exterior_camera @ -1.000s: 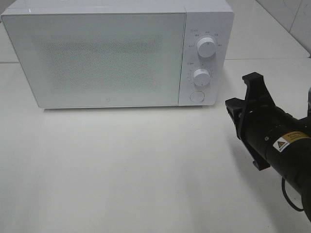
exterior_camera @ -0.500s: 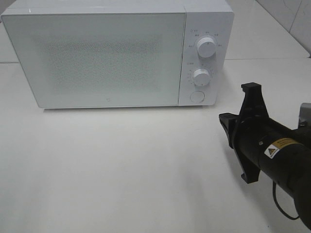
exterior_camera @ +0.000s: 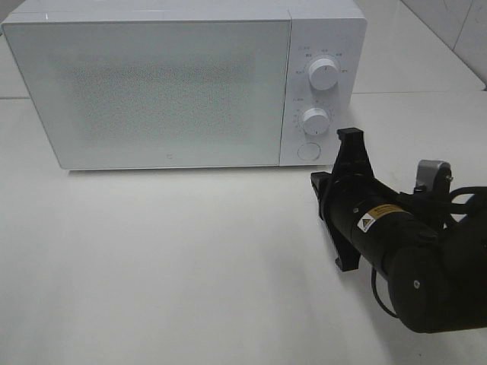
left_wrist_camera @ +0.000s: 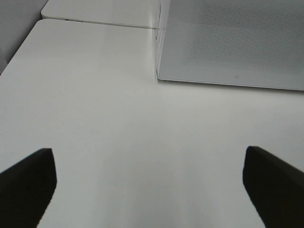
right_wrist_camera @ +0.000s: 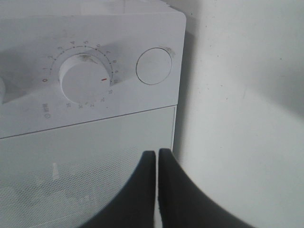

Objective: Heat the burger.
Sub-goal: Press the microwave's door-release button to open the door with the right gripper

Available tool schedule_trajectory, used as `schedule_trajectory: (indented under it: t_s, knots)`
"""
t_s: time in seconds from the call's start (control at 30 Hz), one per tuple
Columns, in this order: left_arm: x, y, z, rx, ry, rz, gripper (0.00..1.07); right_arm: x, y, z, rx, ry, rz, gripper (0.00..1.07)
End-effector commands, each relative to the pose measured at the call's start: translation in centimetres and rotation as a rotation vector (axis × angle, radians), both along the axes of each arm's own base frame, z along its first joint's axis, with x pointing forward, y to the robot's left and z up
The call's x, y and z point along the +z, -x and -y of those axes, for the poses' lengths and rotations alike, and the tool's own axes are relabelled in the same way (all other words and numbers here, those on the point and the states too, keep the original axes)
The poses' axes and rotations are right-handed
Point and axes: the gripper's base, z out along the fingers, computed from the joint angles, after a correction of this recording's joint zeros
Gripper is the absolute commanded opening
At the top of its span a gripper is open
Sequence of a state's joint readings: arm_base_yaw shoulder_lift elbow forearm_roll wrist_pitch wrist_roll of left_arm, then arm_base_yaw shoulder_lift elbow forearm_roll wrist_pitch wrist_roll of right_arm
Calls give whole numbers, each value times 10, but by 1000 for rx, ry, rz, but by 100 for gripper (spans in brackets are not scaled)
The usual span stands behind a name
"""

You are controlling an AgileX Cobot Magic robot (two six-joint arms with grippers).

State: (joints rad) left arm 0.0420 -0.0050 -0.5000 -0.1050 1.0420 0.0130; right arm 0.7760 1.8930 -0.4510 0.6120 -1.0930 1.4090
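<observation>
Pincer of the right arm [right_wrist_camera: 157, 153], clenched empty into one blunt tip, points toward the round white button [right_wrist_camera: 153, 66] of the boxy white microwave oven [exterior_camera: 152, 91], probably to release its shut door, while the left pincer [left_wrist_camera: 149, 175] hangs spread wide over the white tabletop [exterior_camera: 190, 251] and the burger is nowhere in view.

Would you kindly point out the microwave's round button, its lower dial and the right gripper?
round button [right_wrist_camera: 153, 66], right wrist view, centre of its face.
lower dial [right_wrist_camera: 87, 80], right wrist view, middle of the knob.
right gripper [right_wrist_camera: 156, 154], right wrist view, between the shut fingertips.
</observation>
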Motion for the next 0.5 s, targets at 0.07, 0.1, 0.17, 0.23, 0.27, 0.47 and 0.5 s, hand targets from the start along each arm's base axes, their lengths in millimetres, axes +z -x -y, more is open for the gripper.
schedule_trajectory:
  t_s: [0.07, 0.1, 0.17, 0.23, 0.27, 0.47, 0.5]
  knots:
    - [0, 2, 0, 4, -2, 25, 100, -4, -10, -9, -21, -18, -2, 0]
    - [0, 2, 0, 4, -2, 25, 100, -6, -12, -10, -27, -18, -10, 0]
    - [0, 2, 0, 4, -2, 25, 100, -8, -18, -8, -39, -13, -22, 0]
    - [0, 2, 0, 4, -2, 25, 100, -9, -23, -7, -40, -10, -31, 0]
    - [0, 2, 0, 4, -2, 25, 100, -9, -30, -5, -39, -2, -52, 0]
    - [0, 2, 0, 4, -2, 25, 100, -10, -53, 1, -57, 14, -49, 0]
    - [0, 2, 0, 4, -2, 25, 100, -10, -53, 1, -57, 14, -49, 0]
